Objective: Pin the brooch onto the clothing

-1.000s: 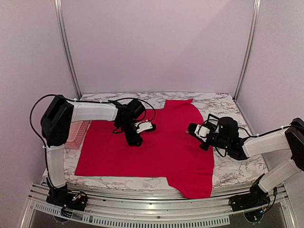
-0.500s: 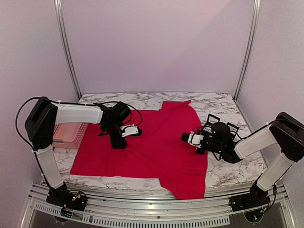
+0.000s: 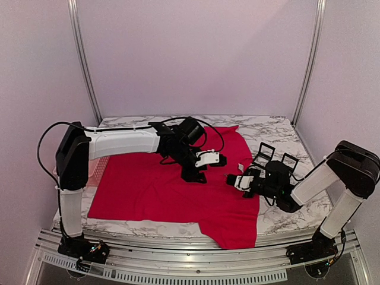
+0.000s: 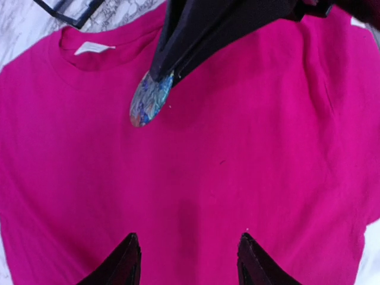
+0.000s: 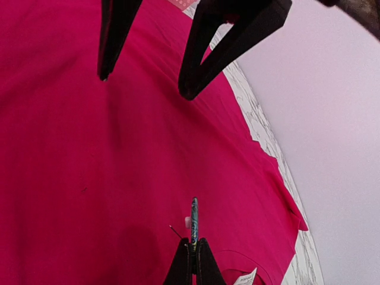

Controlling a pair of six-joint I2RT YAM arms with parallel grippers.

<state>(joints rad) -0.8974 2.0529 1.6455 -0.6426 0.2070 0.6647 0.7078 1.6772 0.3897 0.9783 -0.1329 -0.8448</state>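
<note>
Brooch (image 4: 150,98) is gripped by its edge between the clenched fingers of the right claw (image 5: 193,249), low over the chest of the clothing (image 4: 267,148) and near the neckline. The brooch is a flat oval with a glossy face of mixed blue, green and orange. In the right wrist view it shows edge-on and thin, with a fine pin (image 5: 175,231) standing out beside it. I cannot tell if the pin touches the fabric.

The left claw (image 4: 187,258) hangs released over the middle of the shirt. Its two black pointed fingers are apart with nothing between them, and it faces the right claw from near.

The clothing is a bright red T-shirt of soft fabric. It lies spread on the desk (image 3: 279,127) with only shallow wrinkles. A small white label (image 4: 94,47) sits inside the collar, and one corner of the shirt reaches the near edge.

The desk has a white marble pattern with grey veins. A pink basket (image 3: 100,168) stands at its left side, partly behind the left arm. Two black open frames (image 3: 265,152) stand just behind the right arm. The walls (image 3: 196,59) are plain pale lilac, with metal posts (image 3: 83,59) in the corners and a metal rail (image 3: 190,270) along the front that carries the arm bases
</note>
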